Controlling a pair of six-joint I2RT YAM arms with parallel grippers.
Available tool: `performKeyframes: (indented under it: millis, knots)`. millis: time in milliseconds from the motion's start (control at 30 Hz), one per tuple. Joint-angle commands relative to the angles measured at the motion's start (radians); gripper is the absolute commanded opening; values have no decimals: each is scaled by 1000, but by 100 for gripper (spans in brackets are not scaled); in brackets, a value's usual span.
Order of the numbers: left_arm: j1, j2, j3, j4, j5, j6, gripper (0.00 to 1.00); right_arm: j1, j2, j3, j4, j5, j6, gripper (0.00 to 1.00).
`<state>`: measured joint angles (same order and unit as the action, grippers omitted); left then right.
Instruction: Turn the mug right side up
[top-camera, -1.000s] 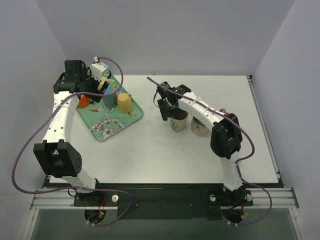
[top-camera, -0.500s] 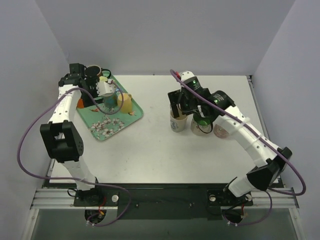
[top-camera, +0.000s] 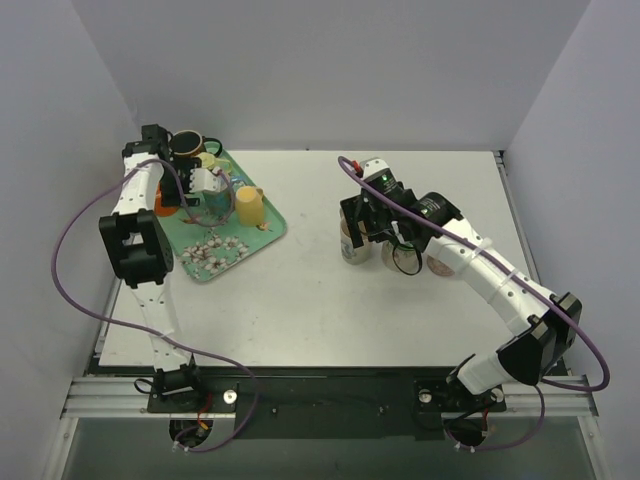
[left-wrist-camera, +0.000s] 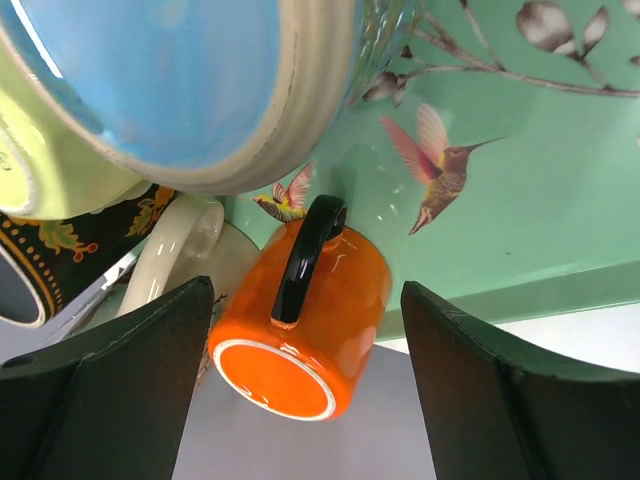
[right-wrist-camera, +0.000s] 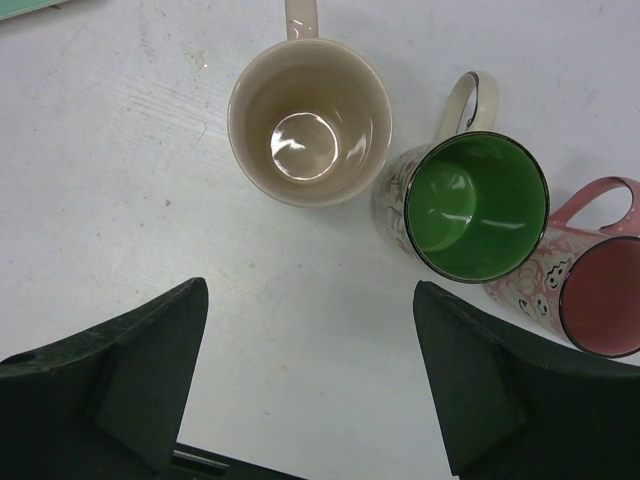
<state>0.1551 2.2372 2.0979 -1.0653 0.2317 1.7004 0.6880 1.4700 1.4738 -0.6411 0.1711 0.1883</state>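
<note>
The left end effector (left-wrist-camera: 307, 295) hangs spread wide with nothing in its grip, both dark fingers (left-wrist-camera: 110, 400) well apart from any object. Straight below it, centred in the gap between those fingers, sits the orange mug (left-wrist-camera: 335, 300), base up and mouth down, its black handle turned toward the wrist camera. It lies at the edge of the green bird-printed tray (left-wrist-camera: 520, 200); whether it rests wholly on the tray I cannot tell. Just beyond the mug, past the fingertips, crowd a blue-lined mug (left-wrist-camera: 180, 80), a pale yellow-green one (left-wrist-camera: 45, 170) and a black patterned one (left-wrist-camera: 40, 270). Across the desk (top-camera: 330, 300), the right end effector (right-wrist-camera: 310, 292) is also wide open and empty, poised above three upright mugs: a cream one (right-wrist-camera: 310, 120) dead ahead of it, a green-lined one (right-wrist-camera: 478, 205) off to one side, and a pink one (right-wrist-camera: 600, 295) next to that.
</note>
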Motion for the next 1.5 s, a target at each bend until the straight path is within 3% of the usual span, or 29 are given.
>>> performKeyframes:
  millis: [0, 67, 167, 267, 300, 467, 533, 600, 633, 1033, 1233, 1467]
  knots:
    - [0, 48, 47, 19, -57, 44, 86, -1, -13, -20, 18, 31, -7, 78]
    - [0, 50, 7, 128, -52, 10, 86, -1, -11, -29, 26, 18, -6, 78]
    - [1, 97, 40, 102, -74, 19, 84, -1, -13, -47, 32, 1, -10, 78]
    - [4, 128, 59, 108, -146, 39, 72, -1, -16, -53, 35, 7, -13, 78]
    - [8, 134, 60, 111, -153, 41, 63, -1, -17, -53, 34, 10, -12, 78]
    - [12, 85, 13, 119, -117, 59, 46, -1, -22, -49, 35, 1, -9, 78]
    - [9, 67, -22, 145, -121, 73, 34, -1, -25, -49, 37, 4, -9, 78]
    - [11, 61, -32, 130, -115, 74, 6, -1, -36, -50, 37, 5, -6, 78]
    - [9, 55, -33, 119, -101, 73, 0, -1, -40, -52, 35, 4, -1, 78]
    - [49, -115, -12, 106, 46, -137, 0, 4, -103, -61, 35, -1, 25, 78]
    - [98, -269, -183, 241, 156, -240, 0, 10, -137, -79, 37, -8, 33, 78]
    - [149, -407, -266, 292, 320, -504, 0, 39, -174, -76, 34, 10, 45, 79]
